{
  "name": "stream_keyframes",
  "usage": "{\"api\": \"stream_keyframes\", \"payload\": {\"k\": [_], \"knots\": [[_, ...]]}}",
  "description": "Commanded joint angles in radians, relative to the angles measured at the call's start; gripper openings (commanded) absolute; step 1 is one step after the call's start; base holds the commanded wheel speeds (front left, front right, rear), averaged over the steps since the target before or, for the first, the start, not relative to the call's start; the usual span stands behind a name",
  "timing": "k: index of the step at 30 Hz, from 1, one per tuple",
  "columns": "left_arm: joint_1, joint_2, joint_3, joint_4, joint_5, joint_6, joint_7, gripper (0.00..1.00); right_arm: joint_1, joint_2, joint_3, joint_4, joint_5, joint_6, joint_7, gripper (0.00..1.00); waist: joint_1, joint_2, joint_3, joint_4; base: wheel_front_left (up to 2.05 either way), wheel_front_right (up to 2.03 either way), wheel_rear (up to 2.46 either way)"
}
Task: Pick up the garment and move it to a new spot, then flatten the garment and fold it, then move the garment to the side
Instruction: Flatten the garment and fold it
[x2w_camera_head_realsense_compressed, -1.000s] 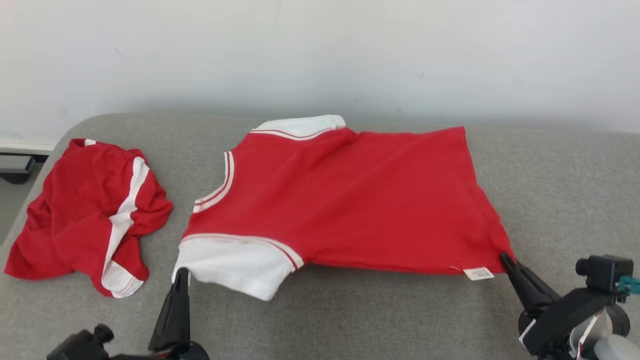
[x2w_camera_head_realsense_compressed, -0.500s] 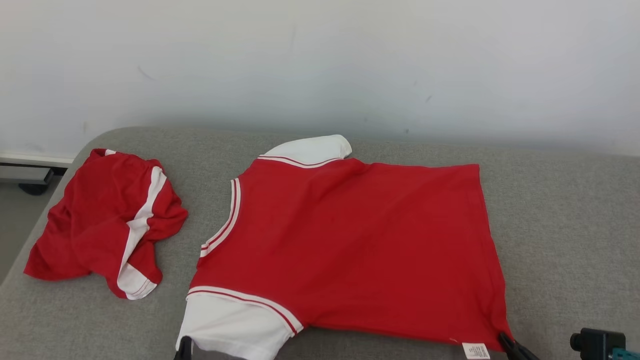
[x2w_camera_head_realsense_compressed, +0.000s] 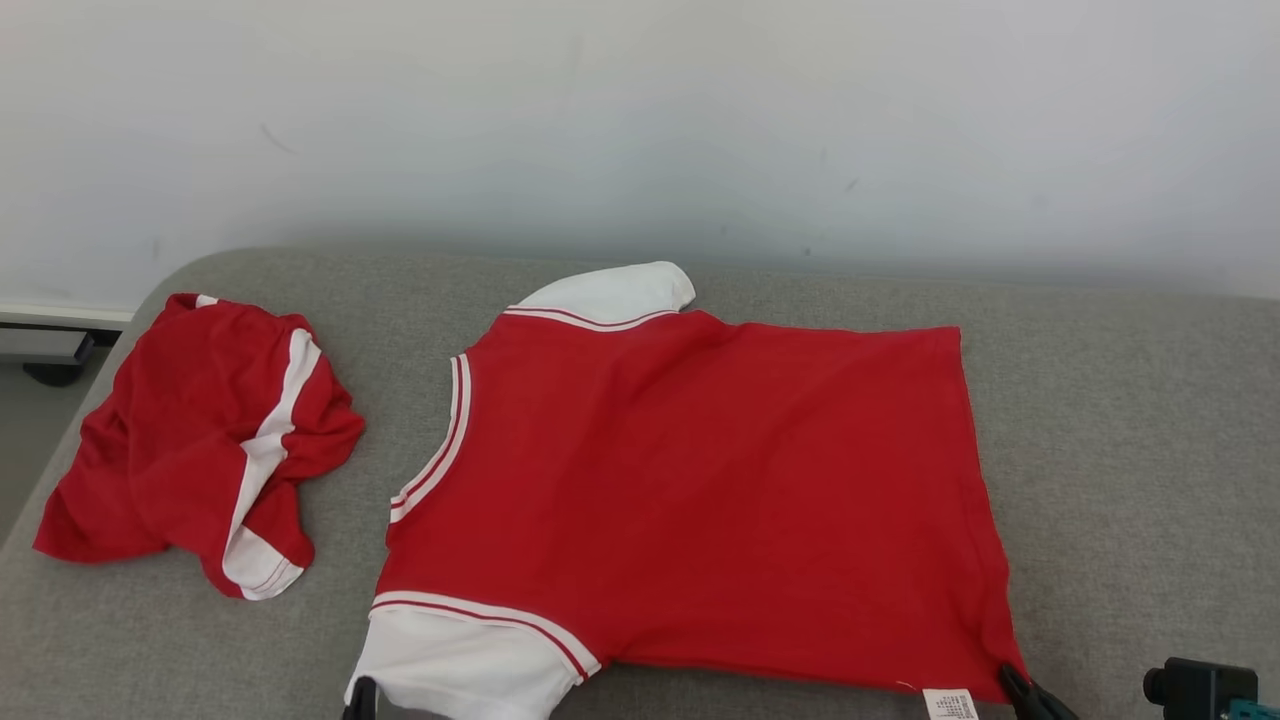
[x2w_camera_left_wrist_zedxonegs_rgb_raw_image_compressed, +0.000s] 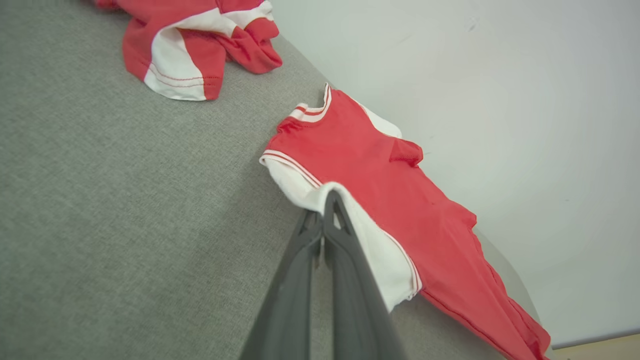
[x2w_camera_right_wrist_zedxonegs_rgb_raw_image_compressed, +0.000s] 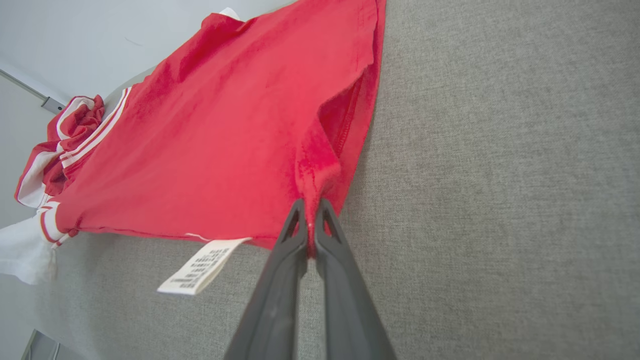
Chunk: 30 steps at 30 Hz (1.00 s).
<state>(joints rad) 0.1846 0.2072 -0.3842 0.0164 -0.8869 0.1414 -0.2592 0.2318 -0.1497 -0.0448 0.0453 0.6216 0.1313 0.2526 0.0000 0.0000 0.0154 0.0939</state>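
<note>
Both arms are reaching low over the grey woven cushion (x2w_camera_head_realsense_compressed: 1120, 420). The left gripper (x2w_camera_left_wrist_zedxonegs_rgb_raw_image_compressed: 325, 215) is pinching the white sleeve (x2w_camera_left_wrist_zedxonegs_rgb_raw_image_compressed: 370, 240) of the red T-shirt (x2w_camera_head_realsense_compressed: 700, 480), which is lying spread flat mid-cushion; the right gripper (x2w_camera_right_wrist_zedxonegs_rgb_raw_image_compressed: 311, 215) is clamping its hem corner beside the care label (x2w_camera_right_wrist_zedxonegs_rgb_raw_image_compressed: 200, 267).

Bright, even light, soft shadows, sharp focus, wide-angle wrist distortion.

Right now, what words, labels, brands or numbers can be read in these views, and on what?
White sewn-in care label at the hem of the flat red-and-white short-sleeved shirt: rows of dark print, too small and blurred to read.
No other text is legible.
</note>
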Motion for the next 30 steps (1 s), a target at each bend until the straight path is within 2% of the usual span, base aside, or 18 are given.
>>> {"api": "stream_keyframes", "payload": {"k": [1,6,13,30], "knots": [[-0.020,0.009,0.004,-0.012,0.012,-0.003,-0.002,0.00,-0.002,0.003,-0.010,-0.008,-0.011,0.000,0.002,0.00,0.0000,0.0000,0.004,-0.002,0.00,0.00,0.00],[-0.074,0.027,-0.019,-0.036,0.037,-0.022,0.020,0.00,-0.027,0.011,-0.026,-0.020,-0.025,0.000,0.015,0.00,0.0000,0.0000,0.013,-0.003,0.00,0.00,0.00],[-0.194,0.064,-0.018,-0.025,0.063,-0.046,0.057,0.00,-0.097,-0.009,-0.019,-0.004,-0.047,0.000,0.032,0.00,0.0000,0.0000,0.025,-0.029,0.00,0.00,0.00],[-0.506,0.122,0.001,0.177,0.049,-0.137,0.160,0.00,-0.349,-0.022,0.051,0.144,-0.044,0.000,0.077,0.00,0.0000,0.0000,0.101,-0.105,0.00,0.00,0.00]]}}
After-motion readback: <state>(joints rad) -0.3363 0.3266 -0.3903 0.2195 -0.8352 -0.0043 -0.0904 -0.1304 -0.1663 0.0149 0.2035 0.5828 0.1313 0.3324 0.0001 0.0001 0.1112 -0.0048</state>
